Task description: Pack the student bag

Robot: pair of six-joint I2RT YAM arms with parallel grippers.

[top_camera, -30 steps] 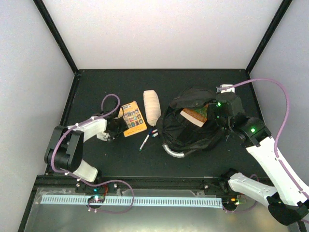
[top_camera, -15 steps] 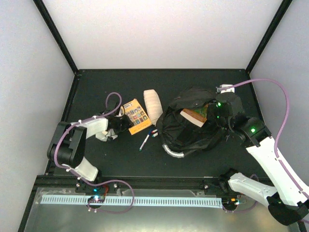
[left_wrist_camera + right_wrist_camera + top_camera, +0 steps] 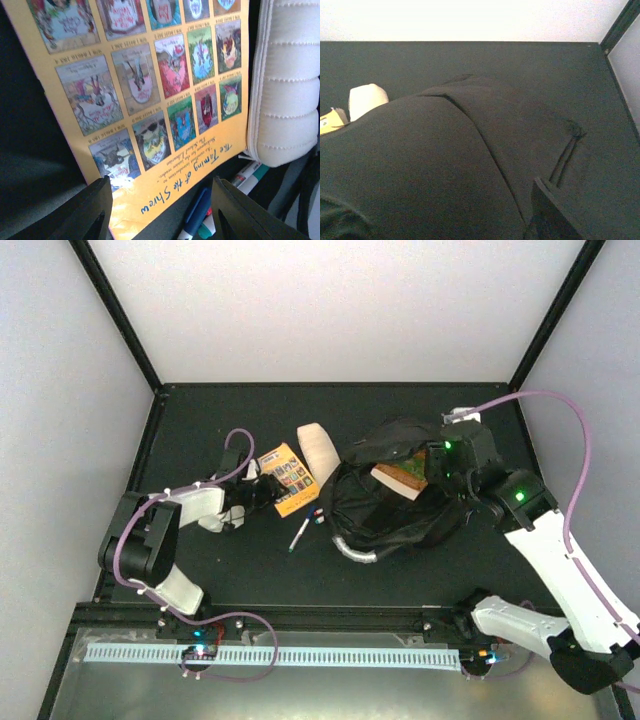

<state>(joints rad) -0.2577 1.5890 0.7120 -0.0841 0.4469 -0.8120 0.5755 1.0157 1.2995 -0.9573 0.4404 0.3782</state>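
Left side first: left gripper [image 3: 161, 212] was low on the table [image 3: 190, 420], jaws apart, straddling the near edge of the orange book [image 3: 150, 100], not yet pinching it. Pens [image 3: 202, 220] lay just right of that edge and the white pouch [image 3: 287, 85] sat right beside the book. Further right was the bag [image 3: 385, 515], centre-right on the table, mouth open, with a brown item [image 3: 402, 480] showing inside. Right gripper [image 3: 440, 470] was at the bag's far-right rim. Only one finger showed in its wrist view, over black fabric, so I couldn't tell if it was open or gripping

Step in hand looked like getting the book picked up for the bag. To do it well: close square on the book's edge, not the corner, tip it up off the table before lifting, stay clear of the pens so they don't drag along, and don't shove the pouch further. The right arm should keep the mouth held wide and facing the incoming book

Versus a second back: the left arm had reached further right, the book had slid and turned toward the pouch, and the pouch had been nudged up against the bag's left side. The bag had bunched slightly leftward and the right gripper had shifted up toward the far rim
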